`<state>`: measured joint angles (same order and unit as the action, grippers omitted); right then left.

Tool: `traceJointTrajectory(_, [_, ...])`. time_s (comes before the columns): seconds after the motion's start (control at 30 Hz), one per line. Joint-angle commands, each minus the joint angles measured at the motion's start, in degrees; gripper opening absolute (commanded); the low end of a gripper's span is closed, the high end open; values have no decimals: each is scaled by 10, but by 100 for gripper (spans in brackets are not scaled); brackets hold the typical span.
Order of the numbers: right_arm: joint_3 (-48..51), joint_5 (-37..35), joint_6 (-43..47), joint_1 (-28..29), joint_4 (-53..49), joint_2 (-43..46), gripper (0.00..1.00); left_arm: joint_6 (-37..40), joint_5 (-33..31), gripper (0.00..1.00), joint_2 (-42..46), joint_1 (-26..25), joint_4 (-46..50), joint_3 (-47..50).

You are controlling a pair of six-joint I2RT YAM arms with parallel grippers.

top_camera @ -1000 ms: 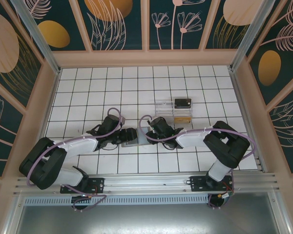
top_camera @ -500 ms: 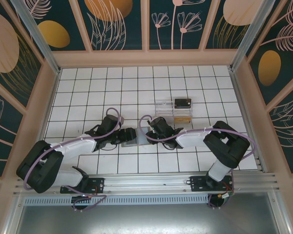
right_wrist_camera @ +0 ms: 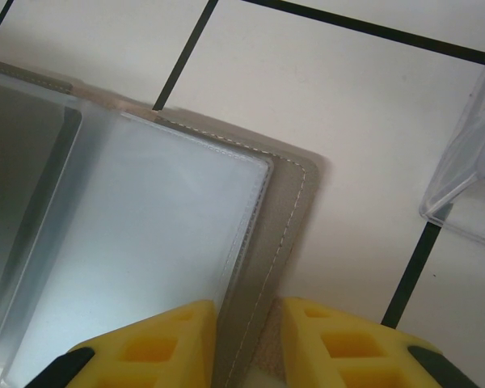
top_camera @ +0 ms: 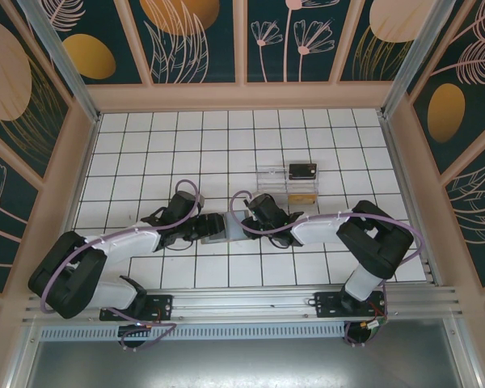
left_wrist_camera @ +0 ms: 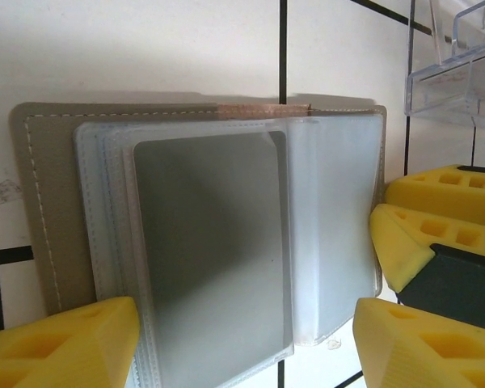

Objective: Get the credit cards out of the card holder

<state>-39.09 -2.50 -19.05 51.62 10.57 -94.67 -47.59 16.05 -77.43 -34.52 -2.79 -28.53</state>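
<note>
Looking down from the top camera, the card holder (top_camera: 229,233) lies open on the white tiled table (top_camera: 145,145), between the two arms. The left gripper (top_camera: 206,226) reaches it from its left side and the right gripper (top_camera: 244,222) from its right side. Beyond the card holder and to its right stands a clear tray (top_camera: 268,179), well apart from it; a dark card (top_camera: 302,171) and a tan card (top_camera: 302,196) are at the tray's right part, though whether they lie inside cannot be told. In the left wrist camera, the card holder (left_wrist_camera: 40,210) shows a stitched grey cover and clear plastic sleeves (left_wrist_camera: 331,226), and a grey card (left_wrist_camera: 206,242) sits in the sleeve on the left half. The left gripper (left_wrist_camera: 242,347) has its yellow fingers wide apart at the near edge of the card holder and grips nothing. The yellow fingers (left_wrist_camera: 444,190) of the right gripper touch the card holder's right edge, and the tray (left_wrist_camera: 461,73) is beyond that edge. In the right wrist camera, the right gripper (right_wrist_camera: 250,339) has its fingers only a little apart, and the stitched edge of the card holder (right_wrist_camera: 287,202) runs into the gap between them; whether they pinch it cannot be told. The grey card (right_wrist_camera: 16,202) is on the far left of the card holder, and the tray (right_wrist_camera: 469,178) is to its right.
</note>
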Motion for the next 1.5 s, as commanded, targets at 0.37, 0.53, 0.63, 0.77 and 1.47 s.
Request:
traceJointTrajectory(0.37, [-1,14,-9,1,-22,-26,30,-1,44,73,-22,-2,-46,2])
traceJointTrajectory(0.53, [1,14,-10,2,-23,-27,30,0,42,79,-18,-2,-42,2])
traceJointTrajectory(0.63, [0,14,-10,2,-21,-29,30,4,38,81,-9,-2,-35,0])
traceJointTrajectory(0.77, [0,14,-9,2,-20,-30,30,7,42,81,-3,-1,-35,-5])
traceJointTrajectory(1.47, [4,14,-12,2,-15,-29,30,3,80,76,-6,-5,-72,-27])
